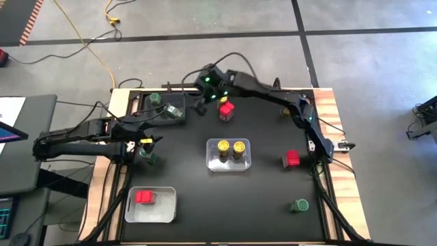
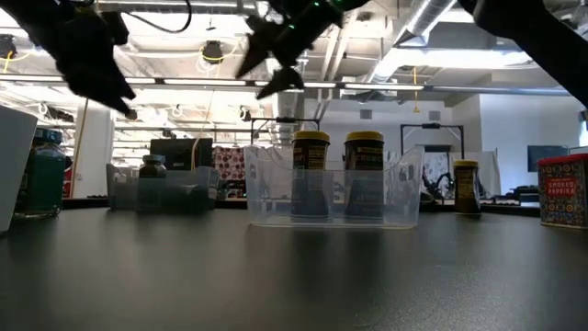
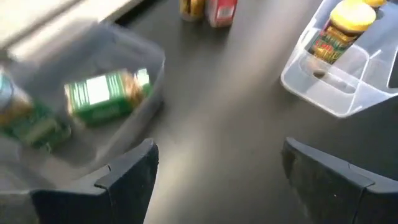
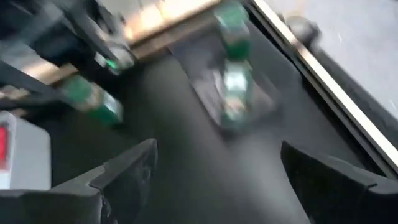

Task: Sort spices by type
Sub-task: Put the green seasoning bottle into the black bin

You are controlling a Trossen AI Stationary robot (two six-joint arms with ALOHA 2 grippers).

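Sorting spices | red jar (image 1: 226, 110) at table's 12 o'clock | right gripper (image 1: 202, 107) just beside it, spread, empty | left gripper (image 1: 151, 140) spread, empty | likely light, rigid, slick; grasp flat sides below lid

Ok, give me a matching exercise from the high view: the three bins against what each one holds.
Bins:
1. middle bin
2. lower-left bin
3. upper-left bin

Contents:
a. red jar
b. green jars
c. yellow jars

Pairs: 1-c, 2-a, 3-b.
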